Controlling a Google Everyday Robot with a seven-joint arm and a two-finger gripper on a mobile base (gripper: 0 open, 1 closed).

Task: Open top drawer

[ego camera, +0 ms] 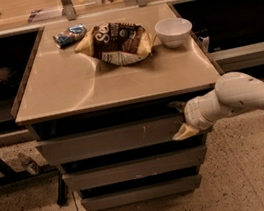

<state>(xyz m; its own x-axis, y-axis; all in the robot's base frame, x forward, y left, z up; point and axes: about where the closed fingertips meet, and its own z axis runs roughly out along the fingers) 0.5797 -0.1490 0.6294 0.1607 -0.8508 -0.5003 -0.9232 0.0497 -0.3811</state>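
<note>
Chip bag (118,43), white bowl (174,31), blue packet (70,35) on tan countertop (92,84); two lower drawer fronts (133,168) beneath.

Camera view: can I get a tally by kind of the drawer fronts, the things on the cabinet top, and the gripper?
Drawer fronts: 3 (top drawer, middle drawer, bottom drawer)
Bags: 2 (chip bag, blue packet)
Bowls: 1 (white bowl)
Grippers: 1 (gripper, at the top drawer's right end)
Total: 7

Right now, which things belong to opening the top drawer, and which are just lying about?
In the job: wide grey top drawer; pincer at its right end.
Lying about: crinkled brown snack bag, white round bowl, small blue wrapper, on the tan countertop.
</note>
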